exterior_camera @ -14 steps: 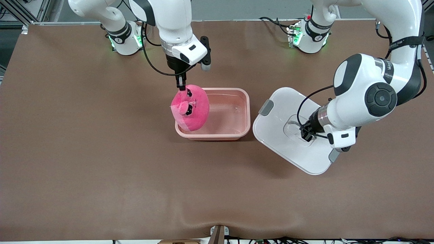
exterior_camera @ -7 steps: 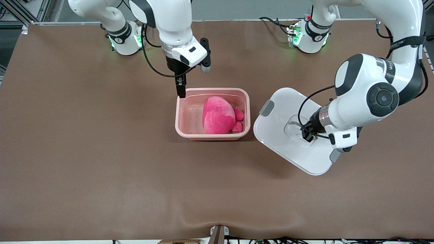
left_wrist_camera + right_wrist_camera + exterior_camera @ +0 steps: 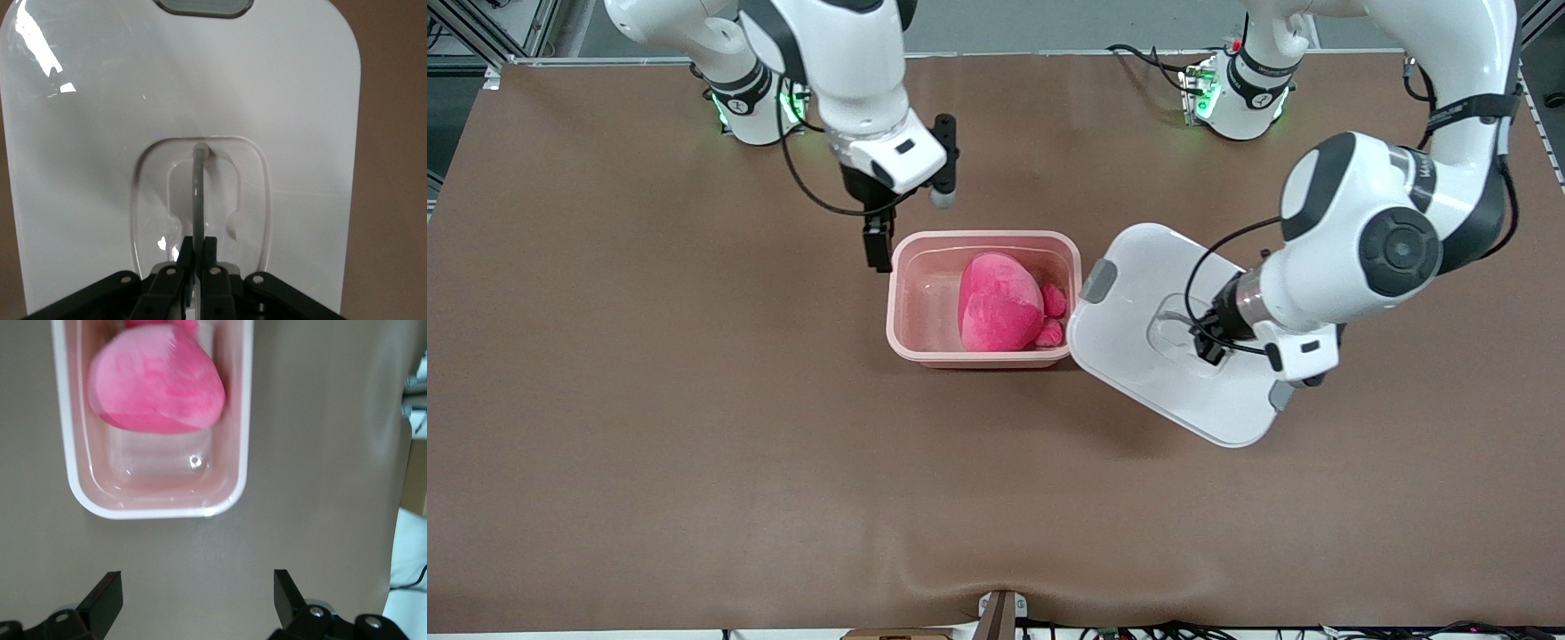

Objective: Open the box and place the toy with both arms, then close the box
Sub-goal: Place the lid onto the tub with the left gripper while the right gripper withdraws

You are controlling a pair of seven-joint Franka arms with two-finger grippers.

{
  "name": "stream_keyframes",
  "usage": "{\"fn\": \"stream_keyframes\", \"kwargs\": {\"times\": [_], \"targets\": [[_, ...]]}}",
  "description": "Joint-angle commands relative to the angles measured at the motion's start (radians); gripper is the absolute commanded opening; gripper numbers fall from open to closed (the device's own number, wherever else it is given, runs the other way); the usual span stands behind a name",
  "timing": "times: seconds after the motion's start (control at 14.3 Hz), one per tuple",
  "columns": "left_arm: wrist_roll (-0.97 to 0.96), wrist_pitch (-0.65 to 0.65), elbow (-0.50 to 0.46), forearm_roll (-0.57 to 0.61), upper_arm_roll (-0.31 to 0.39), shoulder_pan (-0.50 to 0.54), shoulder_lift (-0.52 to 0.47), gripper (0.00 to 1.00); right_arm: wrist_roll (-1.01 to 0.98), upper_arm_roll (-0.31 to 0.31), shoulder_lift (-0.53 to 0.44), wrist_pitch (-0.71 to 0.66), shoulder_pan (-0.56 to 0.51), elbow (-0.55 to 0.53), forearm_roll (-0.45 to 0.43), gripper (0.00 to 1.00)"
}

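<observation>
The box's pink tub (image 3: 980,359) stands open mid-table. The hot-pink toy (image 3: 1000,307) lies inside it, eyes hidden. My right gripper (image 3: 878,251) is open and empty, above the table just outside the tub's end toward the right arm; its wrist view shows the tub (image 3: 153,512), the toy (image 3: 157,387) and the wide-apart fingertips (image 3: 107,595). My left gripper (image 3: 1209,345) is shut on the clear handle (image 3: 197,193) of the white lid (image 3: 1138,356), holding it raised high beside the tub's other end. The lid (image 3: 100,133) fills the left wrist view.
The lid's grey clip (image 3: 1098,280) appears close to the tub's rim in the front view. Brown table cover (image 3: 694,444) lies all around. Both arm bases (image 3: 1232,98) stand along the table's edge farthest from the front camera.
The toy dropped from my right gripper into the tub. The right gripper opened and drew away from the tub. My left gripper carried the lid toward the tub.
</observation>
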Motion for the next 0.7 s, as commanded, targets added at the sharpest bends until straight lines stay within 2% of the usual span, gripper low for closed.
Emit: {"fn": "stream_keyframes", "kwargs": {"times": [0.0, 0.28, 0.35, 0.63], "targets": [[-0.145, 0.009, 0.017, -0.012, -0.009, -0.062, -0.001, 0.0, 0.011, 0.008, -0.028, -0.055, -0.078, 0.012, 0.028, 1.0], [-0.373, 0.127, 0.014, 0.007, -0.009, -0.161, 0.0, 0.0, 0.132, 0.005, -0.033, -0.075, -0.171, 0.015, 0.029, 1.0], [-0.435, 0.162, 0.013, 0.01, -0.007, -0.193, 0.005, 0.0, 0.145, 0.004, -0.03, -0.074, -0.191, 0.015, 0.052, 1.0], [-0.702, 0.271, 0.013, 0.14, -0.009, -0.318, 0.046, 0.0, 0.148, 0.004, -0.033, -0.089, -0.277, 0.024, 0.098, 1.0]]}}
